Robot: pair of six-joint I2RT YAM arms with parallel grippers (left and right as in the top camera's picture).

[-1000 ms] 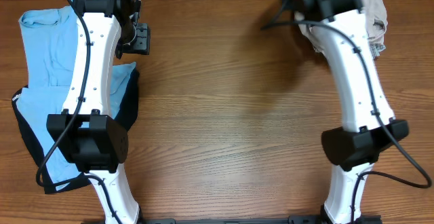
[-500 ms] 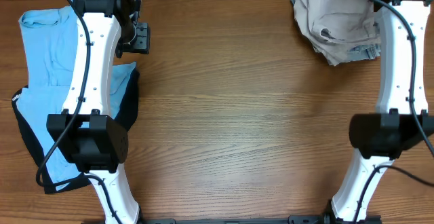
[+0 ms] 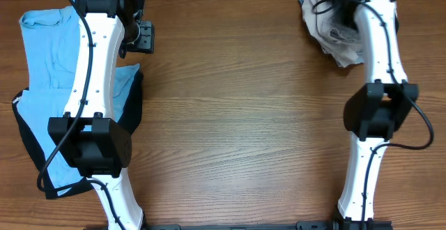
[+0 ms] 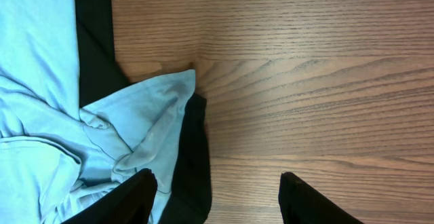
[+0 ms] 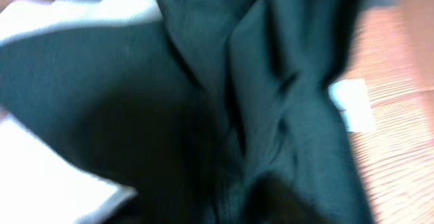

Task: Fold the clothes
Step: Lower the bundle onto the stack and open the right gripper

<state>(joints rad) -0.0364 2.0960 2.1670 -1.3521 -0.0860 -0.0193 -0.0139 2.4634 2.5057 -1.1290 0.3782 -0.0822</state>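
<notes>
- Overhead: your left arm (image 3: 94,63) runs up the left side of the frame. The left gripper (image 3: 143,39) sits at the upper left over bare table (image 3: 237,118), just right of the clothes.
- Overhead: a blue shirt (image 3: 45,52) lies along the left edge. A black shirt (image 3: 24,136) shows beneath it at the lower left and along the blue shirt's right edge.
- Overhead: your right arm (image 3: 380,56) reaches to the upper right corner. The right gripper (image 3: 341,14) is over a crumpled pale pile (image 3: 320,31) there. You cannot tell from this view how its fingers stand.
- Left wrist: the two fingers (image 4: 139,197) stand apart at the bottom edge with blue and black cloth as well as wood between them, gripping nothing.
- Left wrist: blue shirt fills the left of the frame, and a folded corner of it points toward the centre. Black shirt edges out from under it, down the upper left and along the lower middle, close to the left finger.
- Right wrist: the picture is blurred. Dark cloth (image 5: 224,102) hangs in folds across most of the frame, with a small white label (image 5: 352,105) at its right edge.
- Right wrist: pale fabric shows at the upper left and lower left, wood at the right. The fingers are lost in the blur, so you cannot tell whether they are apart, closed or gripping the dark cloth.
</notes>
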